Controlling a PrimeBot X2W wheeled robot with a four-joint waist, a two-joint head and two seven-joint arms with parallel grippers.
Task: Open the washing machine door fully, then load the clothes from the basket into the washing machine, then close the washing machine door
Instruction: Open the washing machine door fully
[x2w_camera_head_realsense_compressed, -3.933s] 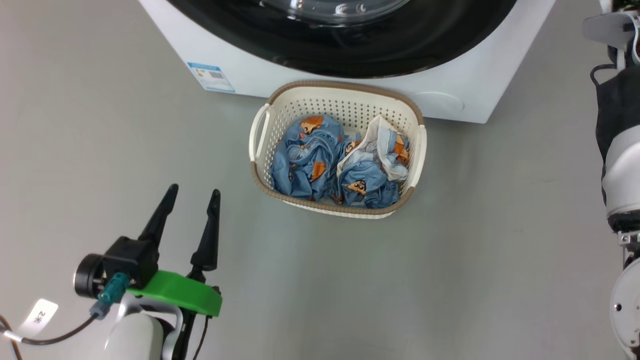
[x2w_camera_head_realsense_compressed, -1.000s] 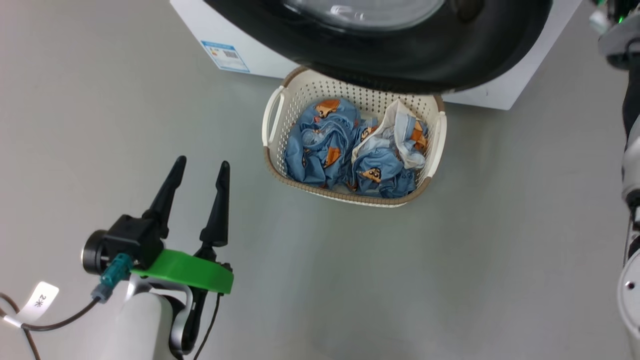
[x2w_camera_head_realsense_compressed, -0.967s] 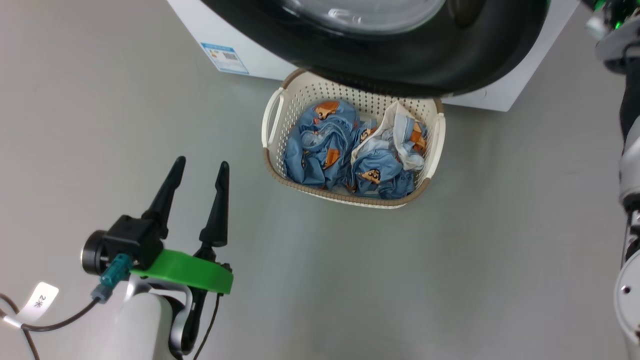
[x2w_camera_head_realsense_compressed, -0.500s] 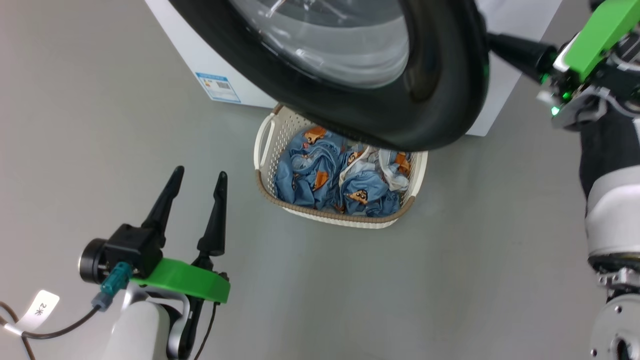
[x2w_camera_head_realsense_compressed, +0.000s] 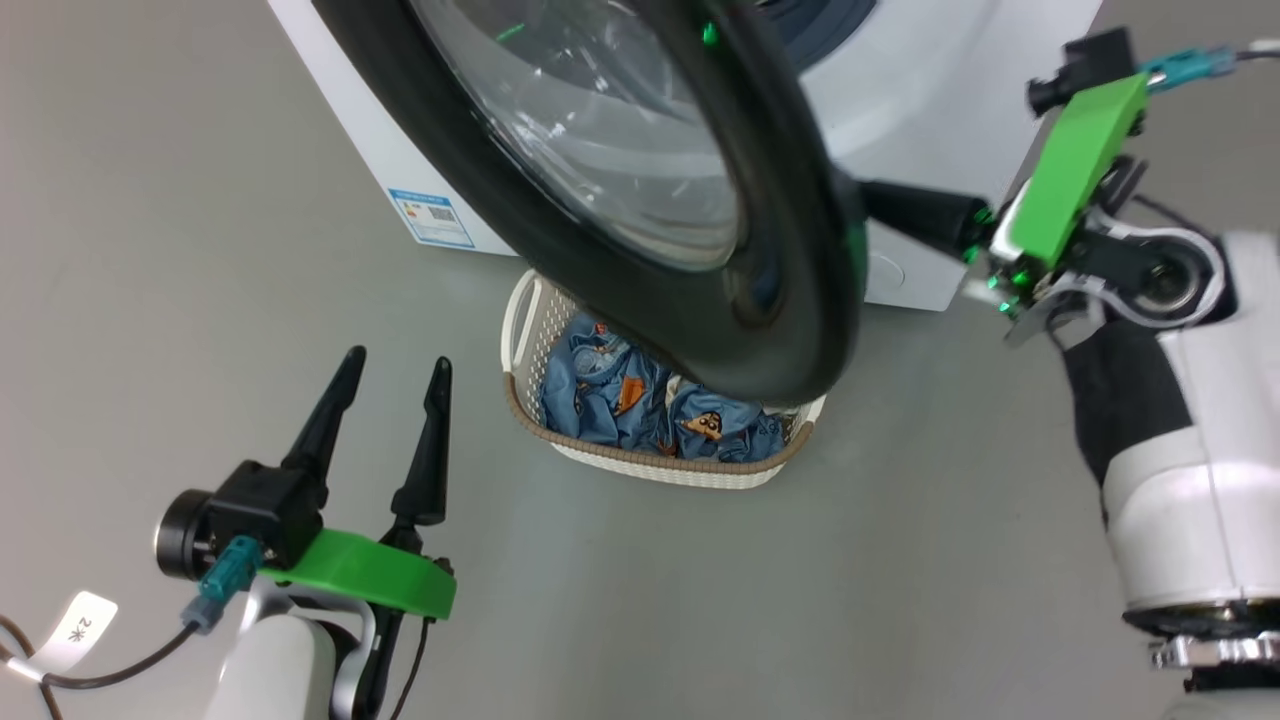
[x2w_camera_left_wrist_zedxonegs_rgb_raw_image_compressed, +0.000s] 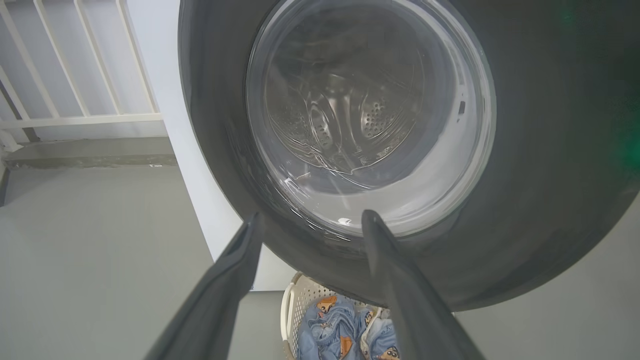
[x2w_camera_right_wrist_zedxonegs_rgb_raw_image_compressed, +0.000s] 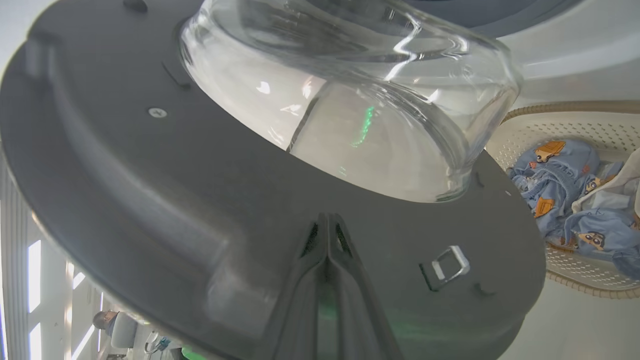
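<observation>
Head view: a plain grey floor runs under everything. The white washer stands at 12 o'clock with a blue sticker low on its front. Compared with half a second ago the door stands further out from the washer and more edge-on, hiding more of the basket (the camera has shifted too). It is a glossy black ring around a bulging clear glass. The clothes, blue with orange figures, lie in the basket on the floor below the door. The left pincer hovers at 8 o'clock, released, holding nothing. The right pincer reaches in from 3 o'clock, clenched, its tips behind the door's rim.

Left wrist view: the floor meets a white railing at 10 o'clock. The left pincer points at the door; the steel drum shows through its glass. The basket and the clothes sit at 6 o'clock.

Right wrist view: the right pincer, fingers together and empty, meets the door's matt inner face beside a metal latch. The basket and the clothes lie at 3 o'clock. A person shows small at 7 o'clock.
</observation>
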